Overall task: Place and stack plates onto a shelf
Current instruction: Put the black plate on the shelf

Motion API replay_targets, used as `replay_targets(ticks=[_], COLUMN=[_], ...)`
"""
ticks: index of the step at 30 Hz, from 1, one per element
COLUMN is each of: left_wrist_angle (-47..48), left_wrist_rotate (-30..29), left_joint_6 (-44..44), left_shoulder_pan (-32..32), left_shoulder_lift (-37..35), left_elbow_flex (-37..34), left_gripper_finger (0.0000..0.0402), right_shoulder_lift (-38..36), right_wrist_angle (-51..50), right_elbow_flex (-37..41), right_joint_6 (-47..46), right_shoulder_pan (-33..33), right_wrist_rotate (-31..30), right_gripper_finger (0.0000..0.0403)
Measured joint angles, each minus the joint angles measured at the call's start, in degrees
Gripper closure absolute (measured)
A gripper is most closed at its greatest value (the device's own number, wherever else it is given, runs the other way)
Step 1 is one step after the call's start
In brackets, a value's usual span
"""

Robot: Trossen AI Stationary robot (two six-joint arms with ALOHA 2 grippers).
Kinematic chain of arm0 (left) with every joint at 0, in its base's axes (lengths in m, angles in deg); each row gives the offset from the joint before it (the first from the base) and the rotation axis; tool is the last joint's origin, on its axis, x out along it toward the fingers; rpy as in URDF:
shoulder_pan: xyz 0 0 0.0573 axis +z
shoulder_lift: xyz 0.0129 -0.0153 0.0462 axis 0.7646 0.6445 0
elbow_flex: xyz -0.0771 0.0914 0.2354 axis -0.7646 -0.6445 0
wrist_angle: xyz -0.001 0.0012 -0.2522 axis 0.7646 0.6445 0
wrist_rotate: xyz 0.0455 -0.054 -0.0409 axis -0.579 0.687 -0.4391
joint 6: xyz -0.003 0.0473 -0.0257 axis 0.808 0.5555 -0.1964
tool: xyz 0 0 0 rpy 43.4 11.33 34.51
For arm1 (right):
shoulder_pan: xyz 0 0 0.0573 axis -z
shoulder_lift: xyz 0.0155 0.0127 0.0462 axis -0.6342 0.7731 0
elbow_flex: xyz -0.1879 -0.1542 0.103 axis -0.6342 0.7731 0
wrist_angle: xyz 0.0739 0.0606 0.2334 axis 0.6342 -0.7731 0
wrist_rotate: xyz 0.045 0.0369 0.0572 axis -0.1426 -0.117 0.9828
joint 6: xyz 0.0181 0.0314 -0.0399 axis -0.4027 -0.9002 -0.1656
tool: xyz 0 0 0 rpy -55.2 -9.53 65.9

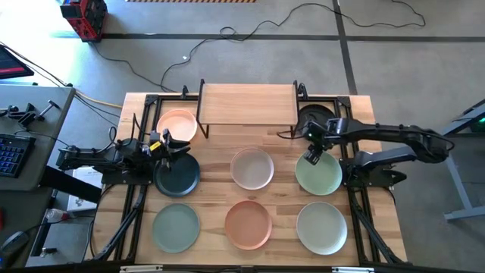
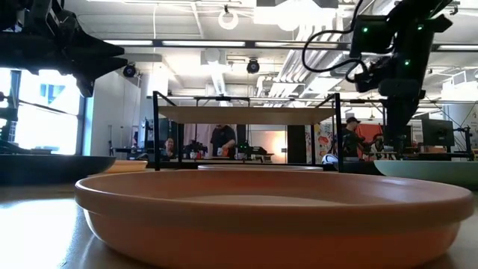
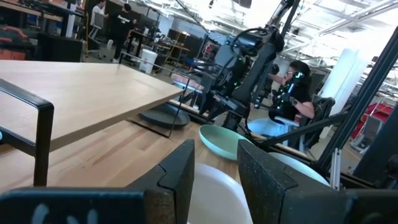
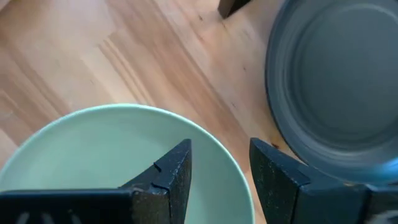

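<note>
The right hand [image 1: 311, 157] hangs with its fingers parted over the far rim of a pale green plate [image 1: 318, 175], one finger inside the rim and one outside, gripping nothing; just beyond it sits a black plate [image 1: 312, 115], seen from the right wrist as a dark dish [image 4: 339, 81] beside the green one [image 4: 93, 155]. The left hand [image 1: 168, 144] is likewise open and empty, poised at the far edge of a dark teal plate [image 1: 176, 175], close to a peach plate [image 1: 177, 124]. Between the two arms lies a whitish plate [image 1: 251, 167]. Along the near edge of the wooden counter [image 1: 220, 144] sit a sage green plate [image 1: 176, 227], a terracotta plate [image 1: 248, 224] and another whitish plate [image 1: 321, 227]. The shelf [image 1: 248, 104], a light wood board on thin black legs, stands at the far side of the counter with nothing on top. From counter level the terracotta plate [image 2: 269, 220] fills the foreground, with people visible in the room behind
</note>
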Motion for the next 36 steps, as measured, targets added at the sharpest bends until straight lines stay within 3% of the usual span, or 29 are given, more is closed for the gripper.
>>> replay_targets(ticks=[16,29,36], left_wrist_angle=[-0.02,0.0,0.0], left_wrist_rotate=[0.0,0.0,0.02], left_joint_6=[0.02,0.01,0.0], left_shoulder_pan=[0.02,0.01,0.01], left_shoulder_lift=[0.0,0.0,0.0], left_elbow_flex=[0.0,0.0,0.0], left_gripper_finger=[0.0293,0.0293,0.0293], right_shoulder_lift=[10.01,19.95,21.83], right_wrist_angle=[-0.87,0.6,0.74], right_elbow_flex=[-6.6,-6.47,-6.45], right_joint_6=[11.22,9.07,9.17], right_shoulder_pan=[2.14,2.87,2.73], right_wrist_rotate=[-0.63,-7.15,-8.82], right_gripper_finger=[0.0261,0.0261,0.0261])
